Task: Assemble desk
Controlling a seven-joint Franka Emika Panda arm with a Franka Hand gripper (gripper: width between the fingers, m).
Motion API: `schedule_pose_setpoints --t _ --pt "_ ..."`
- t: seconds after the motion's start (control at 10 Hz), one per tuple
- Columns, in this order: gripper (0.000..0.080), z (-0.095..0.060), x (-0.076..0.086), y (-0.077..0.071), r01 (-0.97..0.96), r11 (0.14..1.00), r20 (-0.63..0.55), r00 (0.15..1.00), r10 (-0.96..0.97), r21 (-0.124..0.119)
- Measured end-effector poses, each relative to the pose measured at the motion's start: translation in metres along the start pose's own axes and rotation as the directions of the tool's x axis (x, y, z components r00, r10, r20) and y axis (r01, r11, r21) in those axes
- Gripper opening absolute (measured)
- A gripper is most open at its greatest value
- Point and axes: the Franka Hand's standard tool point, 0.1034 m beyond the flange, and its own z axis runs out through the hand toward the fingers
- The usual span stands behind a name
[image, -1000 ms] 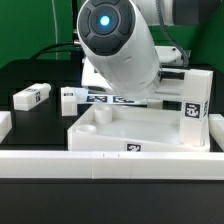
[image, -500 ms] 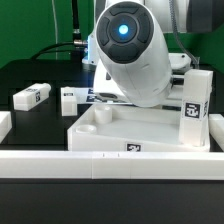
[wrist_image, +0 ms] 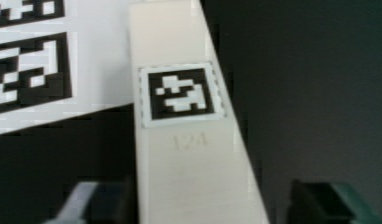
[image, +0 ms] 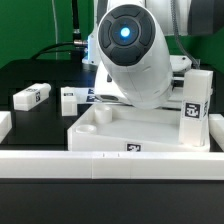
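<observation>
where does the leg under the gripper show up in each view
Exterior view: not visible, probably hidden behind the arm.
Wrist view: the leg fills the centre, tag facing the camera, inside the open gripper.
Shared landmark: the marker board, a strip just under the arm in the exterior view and right beside the leg in the wrist view.
</observation>
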Motion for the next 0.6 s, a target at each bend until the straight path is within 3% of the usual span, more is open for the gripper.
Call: schedule_pose_setpoints --t 0.3,0.4,0.6 --pt "0.0289 -0.004 0.002 0.006 -0.002 1.000 -0.003 1.000 0.002 0.010" --pt "0.0289 -0.010 0.001 0.010 0.006 1.000 -0.001 1.000 -0.006 0.006" --pt "0.0289 -0.038 -0.009 0.012 0.030 1.000 0.005 1.000 -0.030 -0.005"
